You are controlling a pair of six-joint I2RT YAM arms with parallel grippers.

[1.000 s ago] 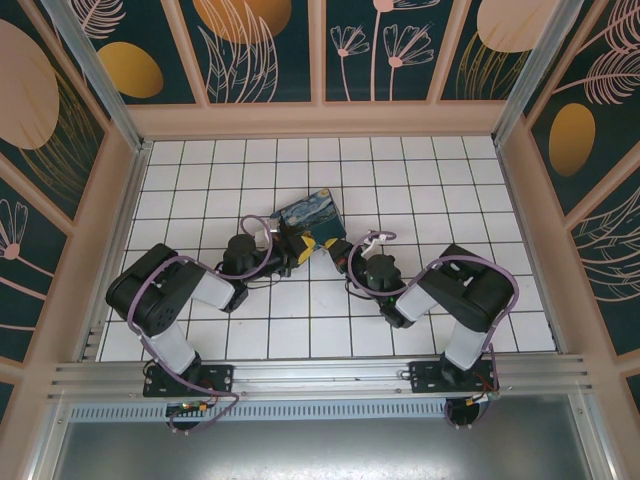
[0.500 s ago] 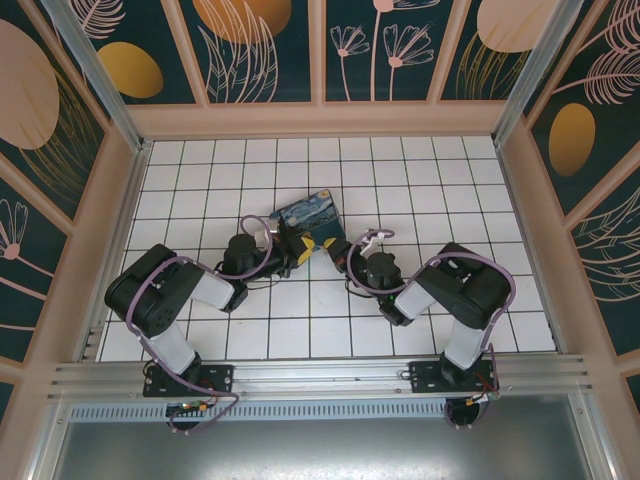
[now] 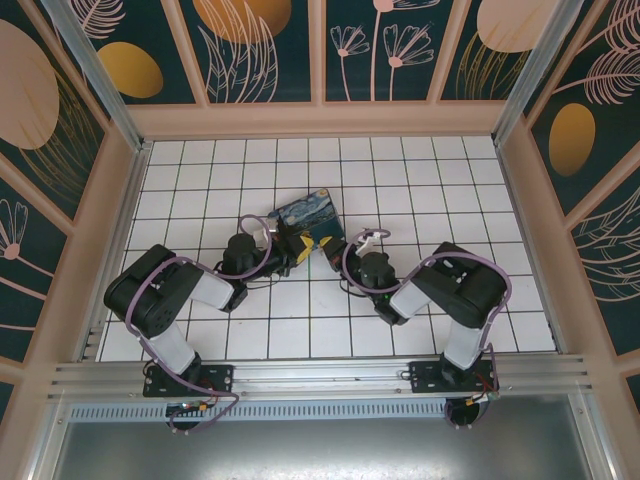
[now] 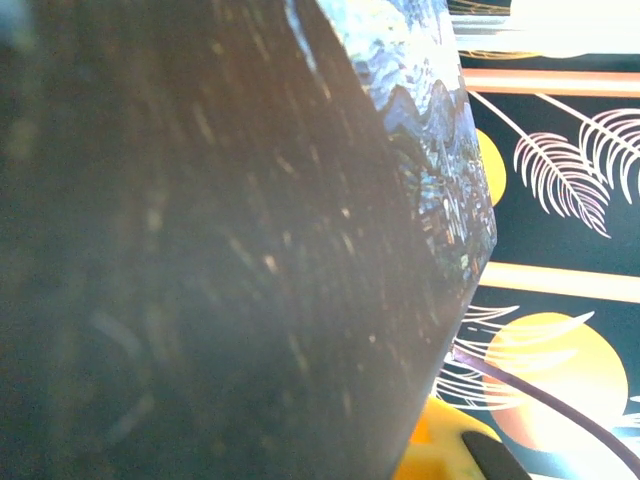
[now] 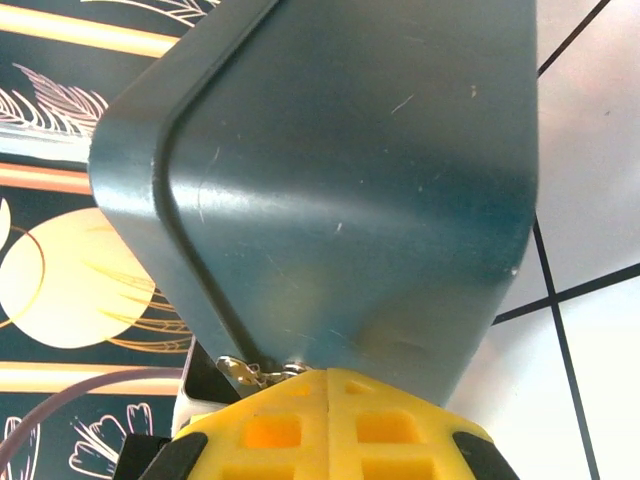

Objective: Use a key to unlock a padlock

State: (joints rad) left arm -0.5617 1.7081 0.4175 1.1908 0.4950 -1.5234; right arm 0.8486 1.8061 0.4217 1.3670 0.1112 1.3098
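My left gripper [image 3: 298, 246]: clenched, at near edge of dark-blue swirl-painted box [image 3: 310, 213] | my right gripper [image 3: 333, 247]: clenched, same edge | tiny silvery metal piece [image 5: 247, 372] touching my right fingertip [image 5: 330, 405].

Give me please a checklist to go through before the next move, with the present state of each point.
1. Left gripper shut: ok.
2. Right gripper shut: ok.
3. Both grippers at the box, on its near side: ok.
4. Padlock and key told apart: cannot tell; one small metal piece shows at the box's edge, beside the right gripper's yellow finger.
5. Key held by a gripper: cannot tell.
6. Key in the keyhole: cannot tell.
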